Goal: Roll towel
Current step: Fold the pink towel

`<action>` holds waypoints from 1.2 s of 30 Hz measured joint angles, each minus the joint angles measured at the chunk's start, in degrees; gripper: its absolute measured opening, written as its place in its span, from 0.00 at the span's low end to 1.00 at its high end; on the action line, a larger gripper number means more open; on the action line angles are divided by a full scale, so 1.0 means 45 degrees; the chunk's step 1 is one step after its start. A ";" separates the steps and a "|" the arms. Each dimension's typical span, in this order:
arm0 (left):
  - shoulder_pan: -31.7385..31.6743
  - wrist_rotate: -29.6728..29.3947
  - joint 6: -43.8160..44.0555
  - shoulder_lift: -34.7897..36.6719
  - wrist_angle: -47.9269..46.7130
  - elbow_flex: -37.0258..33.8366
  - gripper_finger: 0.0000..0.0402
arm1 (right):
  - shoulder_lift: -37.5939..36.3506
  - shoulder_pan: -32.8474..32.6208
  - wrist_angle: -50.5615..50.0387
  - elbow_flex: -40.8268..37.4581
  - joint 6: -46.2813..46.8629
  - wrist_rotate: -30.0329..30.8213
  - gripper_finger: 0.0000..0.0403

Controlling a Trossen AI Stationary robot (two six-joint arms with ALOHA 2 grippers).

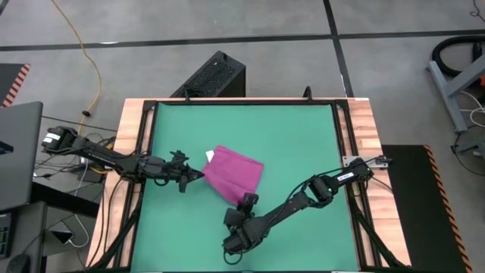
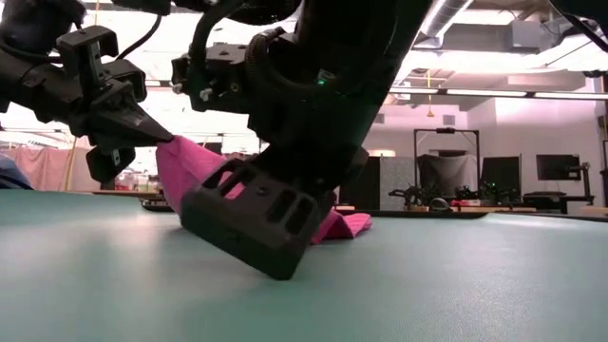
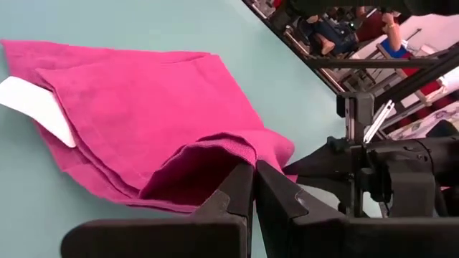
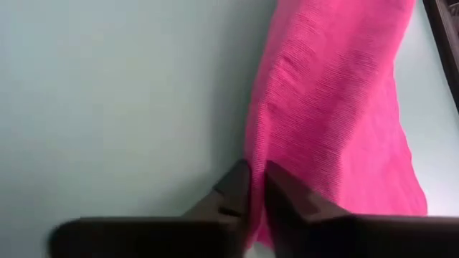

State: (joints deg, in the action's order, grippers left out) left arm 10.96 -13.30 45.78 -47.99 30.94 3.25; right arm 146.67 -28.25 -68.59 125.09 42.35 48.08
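Observation:
The magenta towel (image 1: 236, 174) lies folded on the green mat (image 1: 303, 144), its white tag (image 1: 210, 156) at the far left edge. My left gripper (image 1: 200, 176) reaches in from the table's left and is shut on the towel's left corner, which stands raised in the low view (image 2: 185, 161). My right gripper (image 1: 246, 202) comes in from the near right, fingertips down at the mat, and is closing on the towel's near corner. In the low view the right gripper's dark body (image 2: 256, 223) hides most of the towel. My left gripper pinches a folded edge at the towel's left corner (image 3: 240, 152) between its two fingers, several layers it seems. The fingers come nearly level from the table's left. That corner is lifted off the mat; the towel's other parts lie on it. My right gripper has the towel's near edge (image 4: 259, 154) between its two fingers. The fingers slant down from the table's near right side, their tips at the mat. The cloth beyond them lies flat on the mat.
A black frame (image 1: 136, 136) borders the mat. Bare mat lies to the towel's right and far side. A black box (image 1: 216, 76) stands beyond the far edge, and a laptop (image 1: 19, 152) sits off the left side.

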 joint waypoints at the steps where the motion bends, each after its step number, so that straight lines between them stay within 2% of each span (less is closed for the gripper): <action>1: 0.0000 0.0004 0.0109 0.0000 0.0014 0.0000 0.00 | 0.0000 0.0000 -0.0091 0.0026 -0.0020 -0.0049 0.05; 7: 0.0000 0.0741 0.0657 0.0000 0.0508 0.0000 0.00 | -0.0285 -0.0044 -0.0988 0.0030 0.0331 -0.0336 0.02; 15: 0.0005 0.1117 0.1149 0.0005 0.1931 0.0061 0.00 | -0.1926 -0.0330 -0.2181 0.0040 0.0178 -0.0365 0.01; 21: 0.0004 0.1436 0.1328 0.0009 0.3047 0.0851 0.00 | -0.3175 -0.0135 -0.4122 0.0045 0.0138 0.0063 0.01; 30: -0.0010 0.1520 0.1024 0.0005 0.2978 0.2026 0.00 | -0.5390 0.0426 -0.4752 0.0045 -0.1810 0.1418 0.01; 36: -0.0010 0.1522 0.0923 0.0010 0.3004 0.2139 0.00 | -0.6161 0.0916 -0.4759 0.0047 -0.2389 0.1413 0.01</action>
State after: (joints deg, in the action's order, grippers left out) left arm 10.92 -6.45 49.93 -47.94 44.46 12.87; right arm 118.95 -24.13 -90.01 125.31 31.60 54.43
